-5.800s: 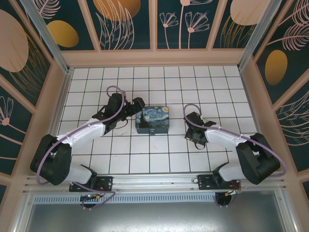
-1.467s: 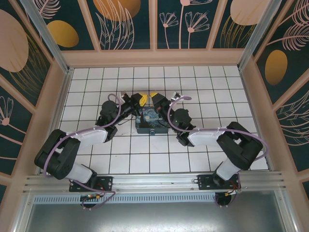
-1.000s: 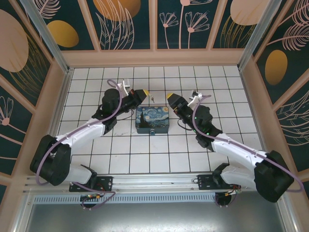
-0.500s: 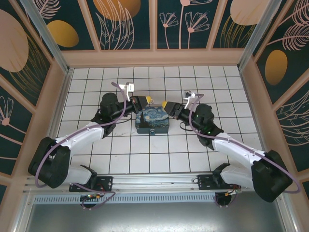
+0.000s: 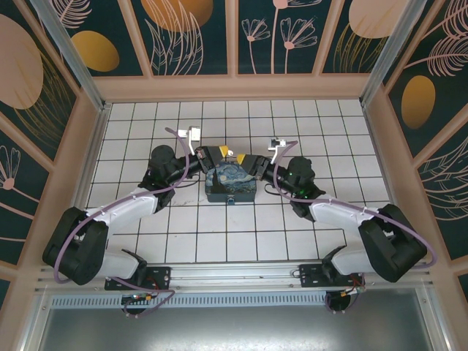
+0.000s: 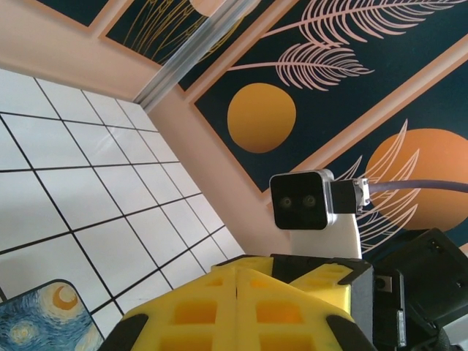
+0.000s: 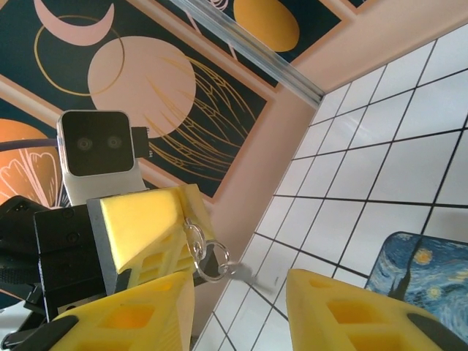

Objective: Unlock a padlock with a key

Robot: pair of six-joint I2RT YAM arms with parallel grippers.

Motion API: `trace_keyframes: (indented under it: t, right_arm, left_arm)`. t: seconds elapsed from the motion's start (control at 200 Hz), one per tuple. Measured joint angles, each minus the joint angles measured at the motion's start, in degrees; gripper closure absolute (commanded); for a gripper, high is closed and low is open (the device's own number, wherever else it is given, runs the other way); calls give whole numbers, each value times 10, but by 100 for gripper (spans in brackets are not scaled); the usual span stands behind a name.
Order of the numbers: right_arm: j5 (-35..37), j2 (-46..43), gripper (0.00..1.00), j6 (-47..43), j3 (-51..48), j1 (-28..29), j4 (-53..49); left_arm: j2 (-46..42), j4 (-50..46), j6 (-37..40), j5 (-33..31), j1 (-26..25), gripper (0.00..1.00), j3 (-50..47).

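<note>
Presently, left hand (image 6: 238,285) is clamped shut on ringed key (image 7: 213,260) above starry box (image 5: 230,183); right hand (image 7: 241,292) is held open just beside.

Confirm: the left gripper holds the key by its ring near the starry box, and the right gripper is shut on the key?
Not quite: the right gripper is open, not shut on the key, as the right wrist view shows. The left gripper does hold the key by its ring near the starry box.
</note>
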Motion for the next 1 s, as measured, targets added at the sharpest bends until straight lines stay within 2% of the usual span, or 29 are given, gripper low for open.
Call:
trace_keyframes:
  t: [0.505,0.756,0.851,0.971,1.001]
  right_arm:
    - [-4,36,66,12,24,17,48]
    - [-3,47,73,21,34,21,50]
    - [-4,48,81,23,37,22,50]
    - [-6,52,100,20,43,22,54]
    - [-8,53,100,22,44,21,54]
  left_arm:
    - [0,21,-19,0,0,100,-4]
    - [0,24,-22,0,0,100,-4]
    - [0,25,-23,0,0,100,-4]
    - [1,25,-25,0,0,100,-4]
    - [1,26,-25,-2,1,100,-4]
